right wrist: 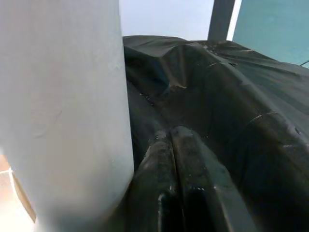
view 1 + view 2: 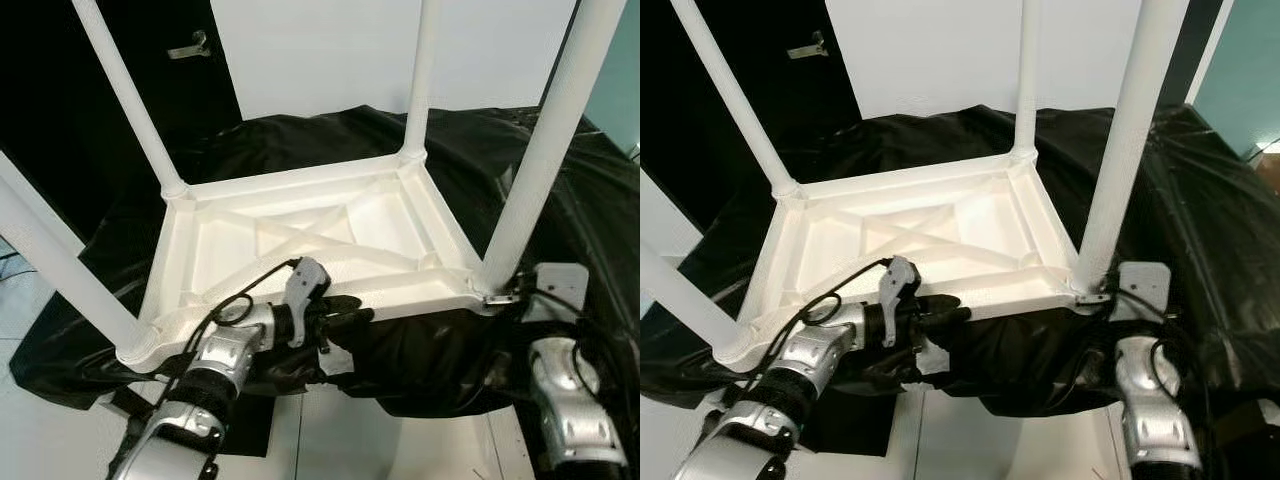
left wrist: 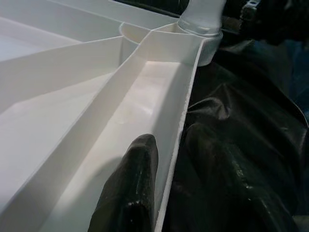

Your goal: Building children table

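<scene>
A white plastic children's table (image 2: 300, 235) lies upside down on a black-covered surface, its legs pointing up. My left gripper (image 2: 345, 318) is at the near rim (image 3: 186, 96), open astride it. One black finger (image 3: 137, 169) lies inside the rim channel and the other is outside, against the black cover. My right gripper (image 1: 171, 133) is shut with nothing in it, its fingers pressed together right beside the near-right leg (image 1: 63, 111), low at the table's near-right corner (image 2: 485, 285).
Black plastic sheeting (image 2: 480, 150) drapes the surface under and around the table. The near-left leg (image 2: 60, 260) slants out toward my left arm. A dark door with a handle (image 2: 190, 47) stands behind on the left, and white floor (image 2: 330, 440) is below.
</scene>
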Controlling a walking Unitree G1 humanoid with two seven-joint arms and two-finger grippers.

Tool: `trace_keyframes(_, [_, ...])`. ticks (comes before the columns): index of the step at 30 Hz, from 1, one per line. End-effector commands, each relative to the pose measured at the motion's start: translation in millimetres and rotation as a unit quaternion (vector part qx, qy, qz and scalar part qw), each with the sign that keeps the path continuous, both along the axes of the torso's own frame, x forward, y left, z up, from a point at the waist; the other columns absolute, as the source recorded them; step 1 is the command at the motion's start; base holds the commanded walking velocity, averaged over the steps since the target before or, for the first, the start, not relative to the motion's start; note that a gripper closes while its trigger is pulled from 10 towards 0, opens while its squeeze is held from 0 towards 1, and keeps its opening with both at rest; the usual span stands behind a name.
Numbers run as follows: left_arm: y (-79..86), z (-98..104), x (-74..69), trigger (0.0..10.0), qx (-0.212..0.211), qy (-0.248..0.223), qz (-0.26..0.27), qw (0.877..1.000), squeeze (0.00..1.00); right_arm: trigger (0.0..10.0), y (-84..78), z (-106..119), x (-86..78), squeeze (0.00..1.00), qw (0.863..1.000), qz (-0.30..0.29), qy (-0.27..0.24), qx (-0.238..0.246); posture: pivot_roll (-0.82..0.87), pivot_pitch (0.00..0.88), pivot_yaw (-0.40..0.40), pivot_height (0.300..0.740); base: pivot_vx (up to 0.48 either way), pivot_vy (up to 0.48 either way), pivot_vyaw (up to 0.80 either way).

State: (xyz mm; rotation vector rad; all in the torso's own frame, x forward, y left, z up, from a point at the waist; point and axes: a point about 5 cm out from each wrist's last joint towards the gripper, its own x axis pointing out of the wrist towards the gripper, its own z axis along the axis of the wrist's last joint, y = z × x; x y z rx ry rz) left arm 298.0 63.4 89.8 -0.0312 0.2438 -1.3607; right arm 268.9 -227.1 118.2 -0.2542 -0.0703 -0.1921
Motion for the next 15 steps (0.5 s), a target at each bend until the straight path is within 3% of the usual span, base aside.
trace_keyframes(1, [-28.2, -12, -16.2, 10.0, -0.011, 0.021, -0.051, 0.998, 0.00, 1.9, 30.8, 8, 10.6, 0.00, 0.998, 0.062, -0.012, 0.012, -0.13, 0.000, 0.065, 0.740, 0.000, 0.000, 0.00])
trace_keyframes(2, [-28.2, -12, -16.2, 10.0, -0.011, 0.021, -0.051, 0.998, 0.00, 1.9, 30.8, 8, 10.6, 0.00, 0.998, 0.062, -0.012, 0.012, -0.13, 0.000, 0.065, 0.740, 0.000, 0.000, 0.00])
trace_keyframes(5, [-28.0, -1, -10.9, 10.0, -0.052, 0.011, -0.022, 0.998, 0.00, 3.8, 56.2, 7, 0.5, 0.00, 0.994, 0.111, -0.007, 0.020, -0.12, 0.000, 0.062, 0.740, 0.000, 0.000, 0.00])
trace_keyframes(7, [-28.0, -1, -10.9, 10.0, -0.052, 0.011, -0.022, 0.998, 0.00, 3.8, 56.2, 7, 0.5, 0.00, 0.994, 0.111, -0.007, 0.020, -0.12, 0.000, 0.062, 0.740, 0.000, 0.000, 0.00])
trace_keyframes(8, [-26.5, 1, -10.2, 10.0, -0.060, 0.012, -0.018, 0.998, 0.00, 4.3, 58.9, 5, -4.1, 0.00, 0.993, 0.112, -0.004, 0.027, -0.12, 0.000, 0.058, 0.740, 0.000, 0.000, 0.00])
trace_keyframes(9, [-23.9, 2, -10.3, 10.0, -0.062, 0.012, -0.017, 0.998, 0.00, 5.7, 58.6, 1, -12.1, 0.00, 0.994, 0.100, 0.005, 0.032, -0.12, 0.000, 0.058, 0.740, 0.000, 0.000, 0.00])
trace_keyframes(12, [-23.9, 2, -10.3, 10.0, -0.062, 0.012, -0.017, 0.998, 0.00, 5.7, 58.6, 1, -12.1, 0.00, 0.994, 0.100, 0.005, 0.032, -0.12, 0.000, 0.058, 0.740, 0.000, 0.000, 0.00])
trace_keyframes(13, [-21.5, 0, -12.2, 10.0, -0.050, 0.009, -0.024, 0.998, 0.00, 10.0, 55.5, -3, -20.5, 0.00, 0.996, 0.080, 0.014, 0.037, -0.13, 0.000, 0.058, 0.740, 0.000, 0.000, 0.00])
trace_keyframes(15, [-19.8, -4, -14.9, 10.0, -0.034, 0.005, -0.034, 0.999, 0.00, 10.0, 51.8, -7, -28.8, 0.00, 0.997, 0.061, 0.023, 0.036, -0.14, 0.002, 0.058, 0.740, 0.000, 0.000, 0.00])
